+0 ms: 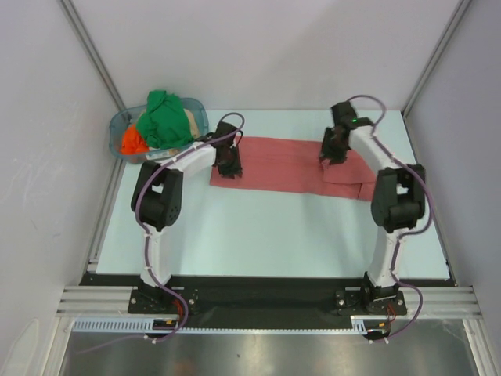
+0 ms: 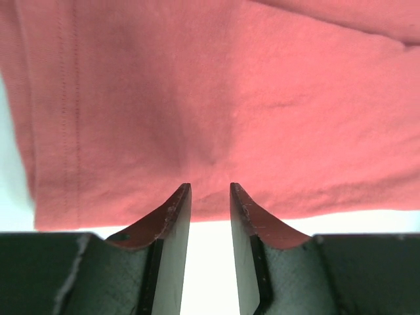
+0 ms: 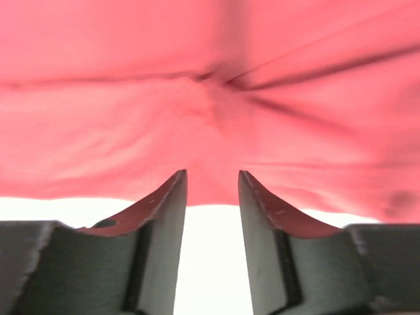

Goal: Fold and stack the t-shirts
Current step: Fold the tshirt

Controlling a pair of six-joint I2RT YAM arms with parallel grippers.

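Note:
A salmon-red t-shirt [image 1: 282,164] lies folded into a long flat band across the middle of the table. My left gripper [image 1: 230,168] sits over its left end, and my right gripper [image 1: 332,155] over its right part, where a sleeve fold shows. In the left wrist view the left gripper [image 2: 210,187] is open, its tips at the shirt's near edge [image 2: 197,98], bare table between the fingers. The right gripper [image 3: 212,174] is open too, tips just past the cloth's edge [image 3: 210,98], with creases converging ahead of them. Neither holds cloth.
A clear blue-tinted tub [image 1: 117,129] stands at the back left. It holds a bright green shirt [image 1: 164,117], an orange one [image 1: 131,142] and a beige one [image 1: 190,121]. Grey walls close in the pale table [image 1: 274,235] on three sides.

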